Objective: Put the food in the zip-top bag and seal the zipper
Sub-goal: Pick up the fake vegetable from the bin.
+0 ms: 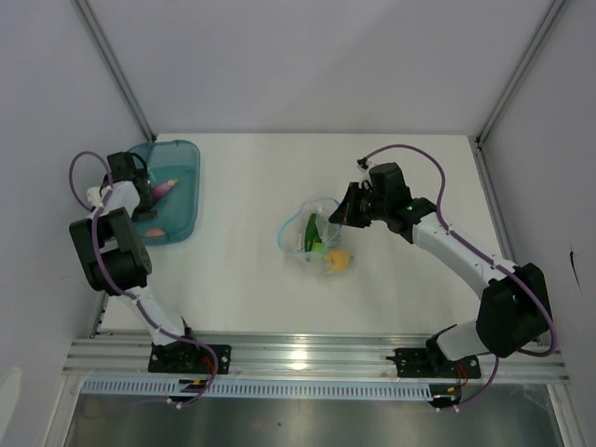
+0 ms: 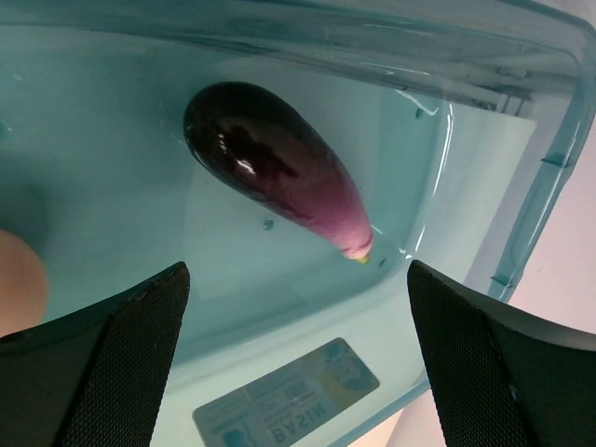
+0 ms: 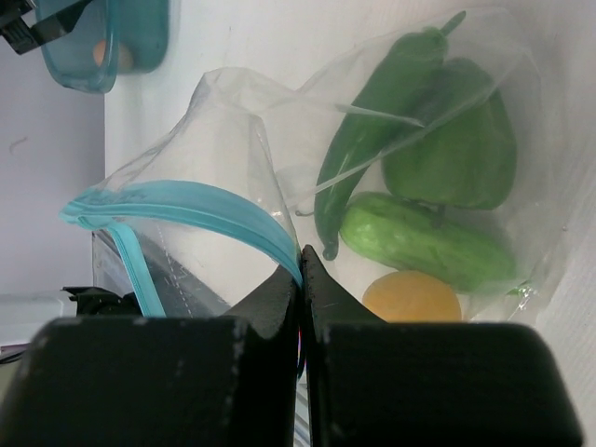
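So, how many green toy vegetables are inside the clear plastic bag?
3: a long thin pepper on top, a bell pepper beside it, a cucumber below. Others may be hidden.

The white table [image 1: 242,279] carried a teal tub [image 1: 182,200] at far left and the zip-top bag [image 1: 317,237] near centre.
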{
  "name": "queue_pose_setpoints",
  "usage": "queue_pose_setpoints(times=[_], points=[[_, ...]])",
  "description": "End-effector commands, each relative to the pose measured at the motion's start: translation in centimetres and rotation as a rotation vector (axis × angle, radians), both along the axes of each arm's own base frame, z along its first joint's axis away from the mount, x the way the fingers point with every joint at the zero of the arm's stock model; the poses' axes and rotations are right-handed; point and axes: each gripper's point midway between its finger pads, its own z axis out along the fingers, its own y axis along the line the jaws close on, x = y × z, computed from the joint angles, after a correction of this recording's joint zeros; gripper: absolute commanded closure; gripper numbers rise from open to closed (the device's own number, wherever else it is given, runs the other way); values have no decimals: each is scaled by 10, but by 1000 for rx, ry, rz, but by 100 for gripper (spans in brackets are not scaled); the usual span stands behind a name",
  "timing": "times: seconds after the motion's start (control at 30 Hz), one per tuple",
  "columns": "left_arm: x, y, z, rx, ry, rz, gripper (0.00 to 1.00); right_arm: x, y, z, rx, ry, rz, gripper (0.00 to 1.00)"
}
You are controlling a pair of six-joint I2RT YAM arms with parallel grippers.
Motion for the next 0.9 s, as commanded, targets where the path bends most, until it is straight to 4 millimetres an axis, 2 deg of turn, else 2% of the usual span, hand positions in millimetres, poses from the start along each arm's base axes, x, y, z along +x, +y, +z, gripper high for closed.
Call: queue_pose_setpoints(times=[0.0, 0.07, 0.1, 0.17, 0.4, 0.57, 0.87], points=[[9, 4, 8, 3, 7, 68, 1, 3, 2, -1, 9, -25, 24, 100], [10, 0, -1, -10, 41, 66, 0, 3, 2, -2, 8, -22, 32, 100], [15, 4, 7, 1, 36, 80, 1, 4, 1, -4, 7, -19, 30, 100], [11, 0, -3, -13, 82, 86, 1, 4, 0, -4, 9, -21, 27, 100], [15, -2, -14, -35, 90, 113, 5, 6, -4, -7, 27, -17, 24, 100], [23, 5, -11, -17, 94, 114, 5, 6, -7, -12, 24, -9, 20, 100], [19, 8, -27, -34, 170, 152, 7, 7, -10, -21, 24, 10, 16, 100]])
